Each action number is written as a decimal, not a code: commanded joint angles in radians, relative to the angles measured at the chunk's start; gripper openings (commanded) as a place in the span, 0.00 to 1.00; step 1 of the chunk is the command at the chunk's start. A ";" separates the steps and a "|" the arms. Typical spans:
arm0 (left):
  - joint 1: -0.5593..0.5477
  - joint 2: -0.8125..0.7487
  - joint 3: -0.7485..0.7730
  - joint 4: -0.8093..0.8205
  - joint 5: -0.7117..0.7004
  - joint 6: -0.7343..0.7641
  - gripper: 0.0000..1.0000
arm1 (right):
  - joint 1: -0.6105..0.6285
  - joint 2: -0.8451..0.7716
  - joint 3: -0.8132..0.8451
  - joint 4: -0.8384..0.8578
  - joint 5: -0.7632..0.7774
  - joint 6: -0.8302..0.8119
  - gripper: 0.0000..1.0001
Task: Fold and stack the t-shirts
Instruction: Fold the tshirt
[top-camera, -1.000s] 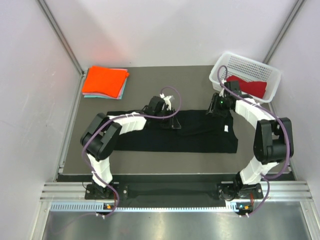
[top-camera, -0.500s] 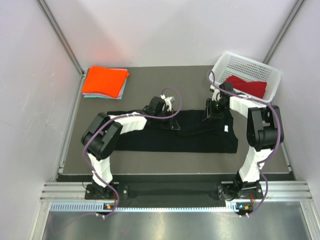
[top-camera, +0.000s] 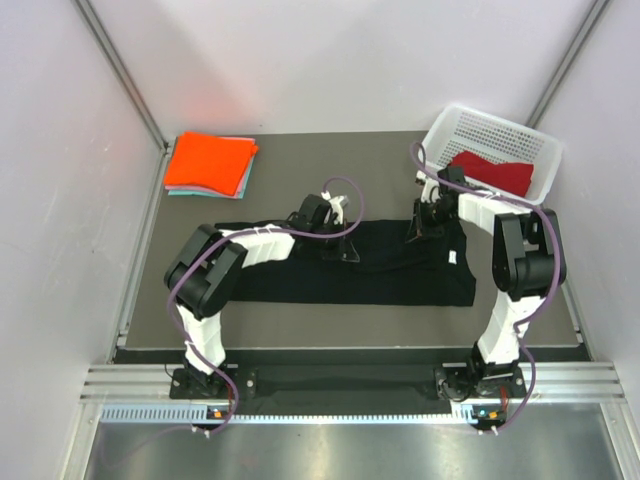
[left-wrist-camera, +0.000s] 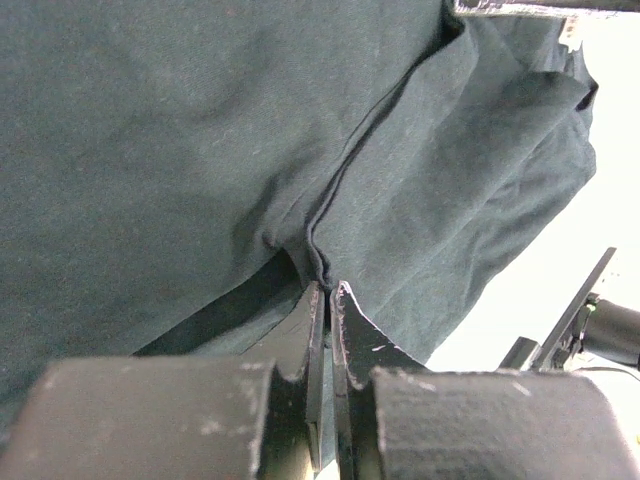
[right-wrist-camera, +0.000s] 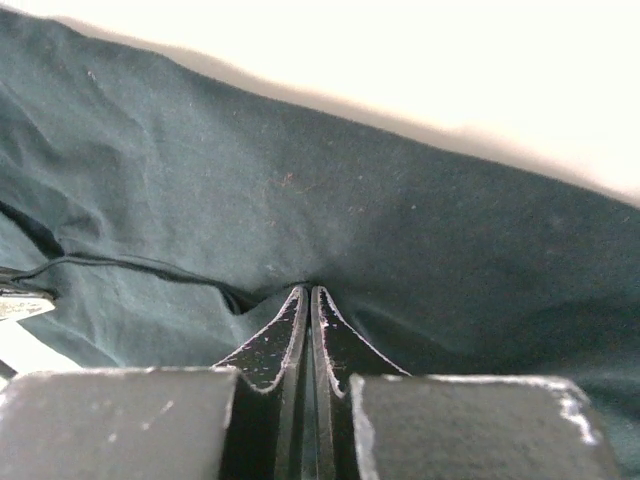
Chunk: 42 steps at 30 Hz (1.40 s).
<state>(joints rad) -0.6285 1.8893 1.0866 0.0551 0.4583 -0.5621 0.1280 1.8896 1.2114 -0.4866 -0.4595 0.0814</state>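
- The black t-shirt (top-camera: 390, 278) lies flat across the middle of the table (top-camera: 330, 165).
- The left gripper (left-wrist-camera: 327, 292) pinches a fold near its middle.
- The right gripper (right-wrist-camera: 309, 293) pinches its right part, in from the edges.

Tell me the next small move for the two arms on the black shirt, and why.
Probably raise both claws a little, together. The left claw and the right claw are each shut on a pinch of the black t-shirt, which lies spread flat. Lifting it there should let it be drawn over toward the near edge for a fold.
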 joint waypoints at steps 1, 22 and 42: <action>-0.002 0.004 0.048 0.006 -0.006 0.013 0.00 | -0.001 -0.061 -0.015 0.066 0.027 0.006 0.00; 0.000 0.116 0.225 -0.020 -0.133 0.037 0.00 | -0.010 -0.256 -0.168 0.195 0.215 0.144 0.00; 0.000 0.136 0.260 -0.020 -0.210 0.028 0.09 | -0.014 -0.357 -0.267 0.290 0.361 0.224 0.00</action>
<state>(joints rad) -0.6292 2.0228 1.2999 0.0208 0.2672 -0.5438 0.1211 1.5475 0.9295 -0.2604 -0.1272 0.2928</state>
